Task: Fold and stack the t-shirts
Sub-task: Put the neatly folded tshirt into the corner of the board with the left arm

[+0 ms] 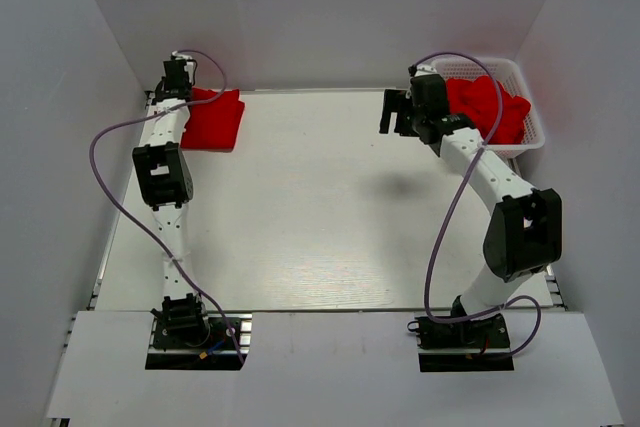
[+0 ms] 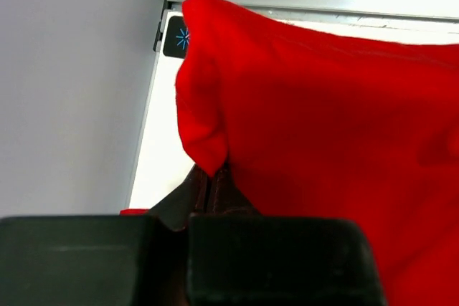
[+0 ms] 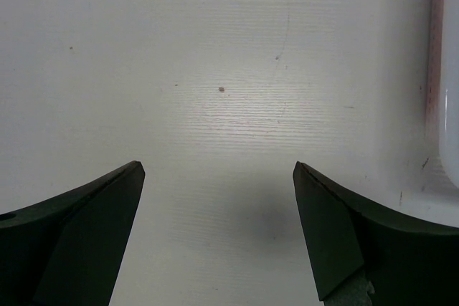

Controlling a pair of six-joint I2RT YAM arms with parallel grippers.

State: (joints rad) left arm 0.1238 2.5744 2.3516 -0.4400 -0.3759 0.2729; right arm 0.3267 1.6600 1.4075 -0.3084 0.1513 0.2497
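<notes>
Seen from above, a white table [image 1: 320, 217] has two robot arms bolted at its near edge. At far left, a folded shirt [image 1: 215, 119], bright red, lies in the table's back corner. The left gripper [image 1: 178, 82] sits at that shirt's left edge. In the left wrist view, this gripper [image 2: 213, 180] is clenched, jaws pressed together on a raised fold of the folded shirt [image 2: 323, 120], which fills the right of that view. Right of centre, the right gripper [image 1: 398, 112] hangs above bare table with its jaws spread wide, grasping nothing; its wrist view shows the gripper [image 3: 219, 170] over plain tabletop [image 3: 215, 69]. At far right, just beside it, a white basket [image 1: 535, 137] holds crumpled red shirts [image 1: 490, 107].
</notes>
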